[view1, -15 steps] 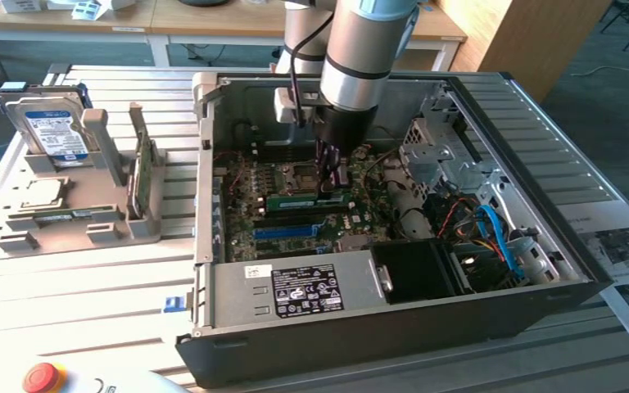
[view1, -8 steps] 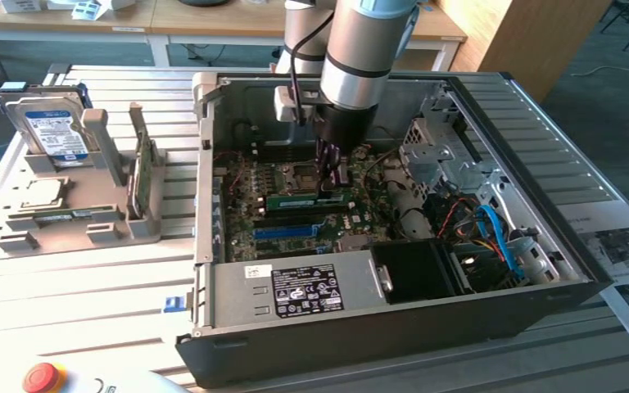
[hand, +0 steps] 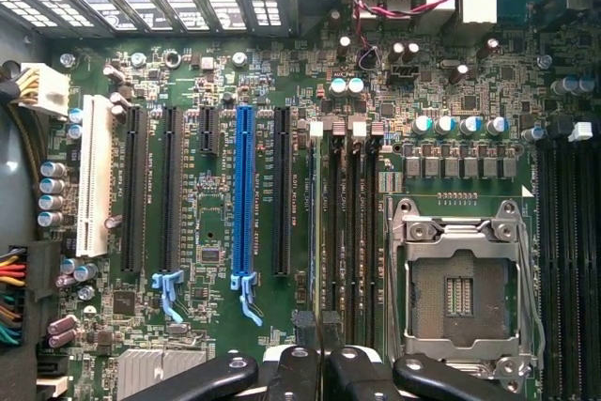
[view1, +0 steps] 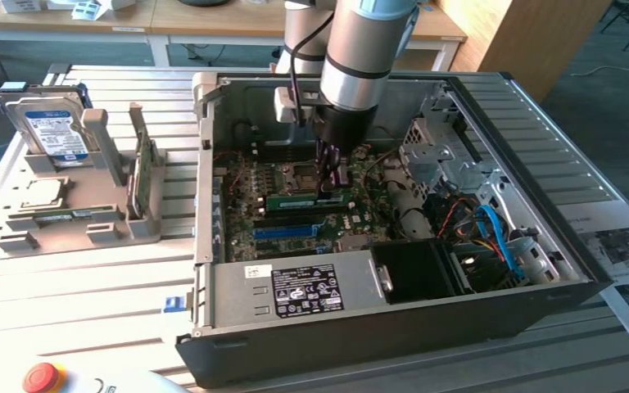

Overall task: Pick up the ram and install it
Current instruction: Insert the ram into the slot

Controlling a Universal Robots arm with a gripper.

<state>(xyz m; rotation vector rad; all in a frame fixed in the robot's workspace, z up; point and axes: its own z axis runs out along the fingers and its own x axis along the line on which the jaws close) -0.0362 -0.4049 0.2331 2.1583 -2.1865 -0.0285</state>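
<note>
Clamped on the ram, the gripper hangs from the arm straight down into the open computer case, whose side faces up on the slatted counter. In the exterior view the long green stick stands on edge, low over the motherboard, just beside the processor socket. Whether it is seated in a slot cannot be told. The silver power supply lies nearer the case's front wall. Outside the case, toward the exterior view's left, a grey rack holds an upright hard drive with a blue label.

From the wrist view the gripper has its dark fingers drawn close together. The ram shows edge-on between them as a thin line. It runs alongside the black memory slots, between them and the expansion slots, among them a blue slot. The empty processor socket sits on the far side of the memory slots, on the green motherboard.
</note>
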